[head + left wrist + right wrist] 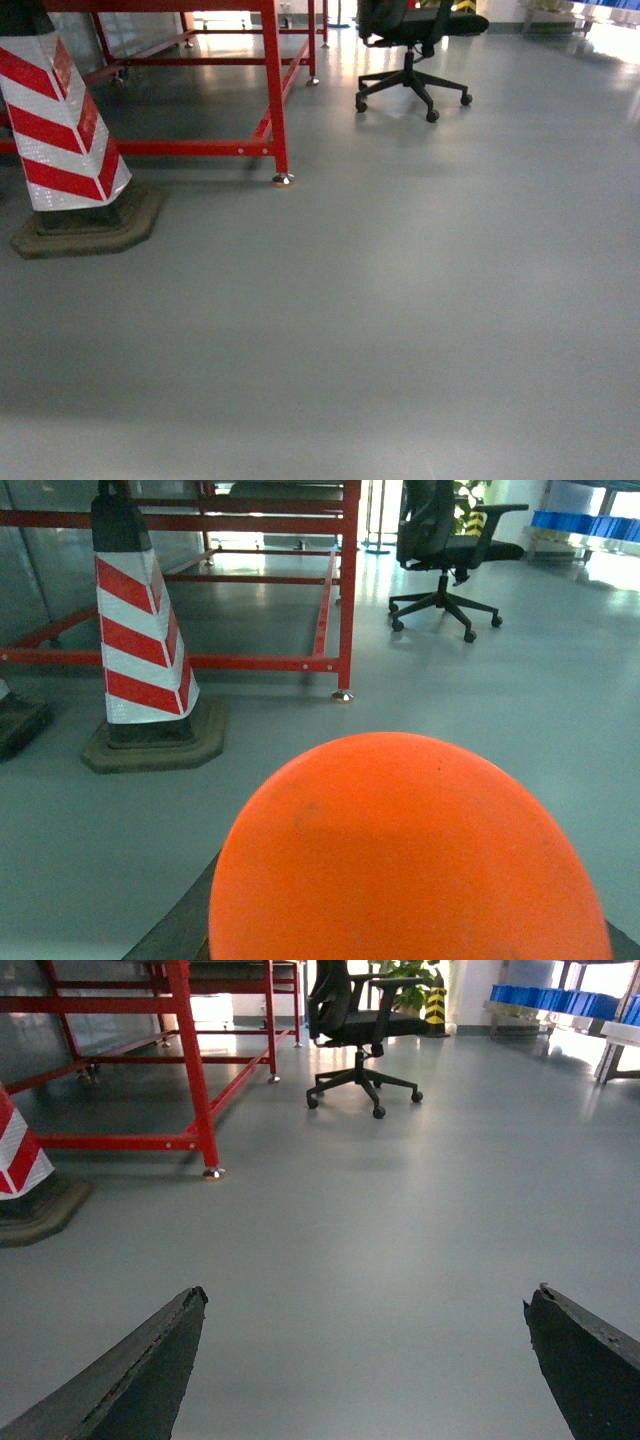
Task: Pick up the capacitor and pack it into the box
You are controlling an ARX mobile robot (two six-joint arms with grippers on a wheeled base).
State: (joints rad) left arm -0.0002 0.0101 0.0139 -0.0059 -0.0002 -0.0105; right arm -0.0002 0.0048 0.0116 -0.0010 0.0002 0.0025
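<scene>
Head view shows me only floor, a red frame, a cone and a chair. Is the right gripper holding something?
Observer: No. The right gripper is open, with only bare floor between its fingers.
Operator: And on the left?
Observer: A round orange thing fills the lower half of the left wrist view. It is held.
Operator: Any box?
Observer: I see none. The right wrist view shows only blue bins, far off.

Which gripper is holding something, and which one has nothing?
The left gripper is the busy one: an orange ball fills its view. The right gripper gapes wide, only bare grey floor between its fingers.
</scene>
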